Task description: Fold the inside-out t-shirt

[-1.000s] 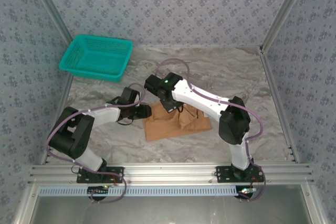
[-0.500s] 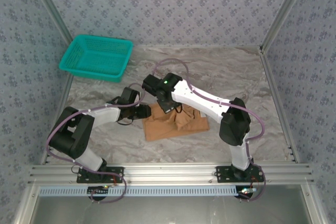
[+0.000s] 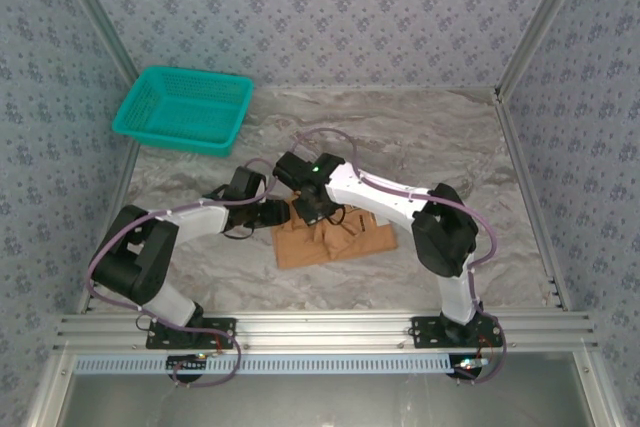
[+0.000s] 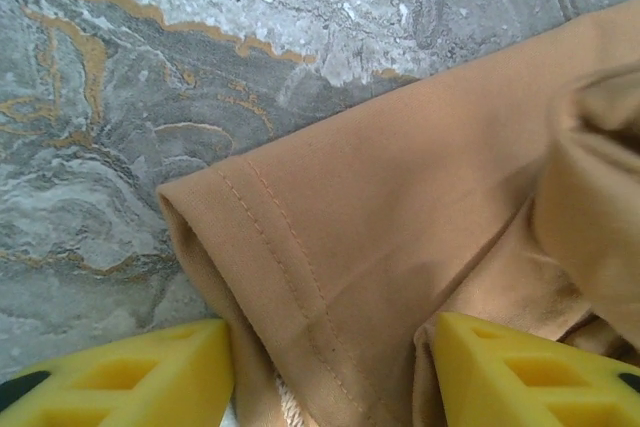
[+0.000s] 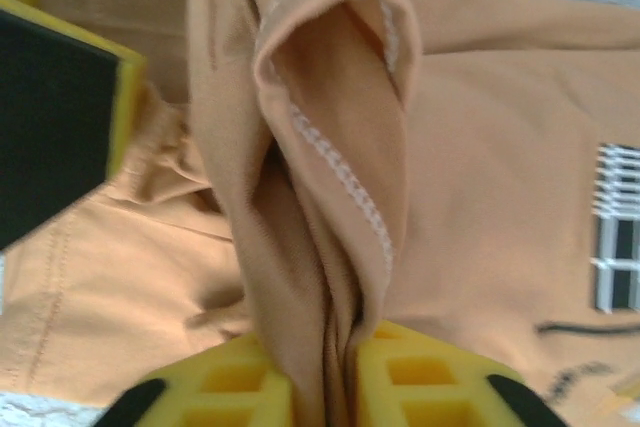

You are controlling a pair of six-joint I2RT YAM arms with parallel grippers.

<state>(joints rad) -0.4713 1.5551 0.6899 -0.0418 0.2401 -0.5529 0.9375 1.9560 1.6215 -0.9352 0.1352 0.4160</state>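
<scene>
Nearer the arm bases than the teal basket [image 3: 183,110] and off to its right, the inside-out t-shirt [image 3: 350,245] lies bunched on the marbled table [image 3: 450,147]. Expect light, limp cloth that sags wherever it is unsupported, so take hold at the stitched hems or sleeve edges. Your left claw [image 4: 325,377], at the shirt's basket-side edge, stands spread astride a sleeve hem, gripping nothing. Your right claw [image 5: 325,387], just beyond it from the basket, is almost pressed together, pinching an upright ridge of cloth.

Booth's got blue-grey flowery wallpaper walls [image 3: 320,7] on three sides. Tabletop [image 3: 450,137] is a grey marble-look with tan veins, pretty evenly lit, and an aluminium rail [image 3: 320,328] runs along the near edge.
</scene>
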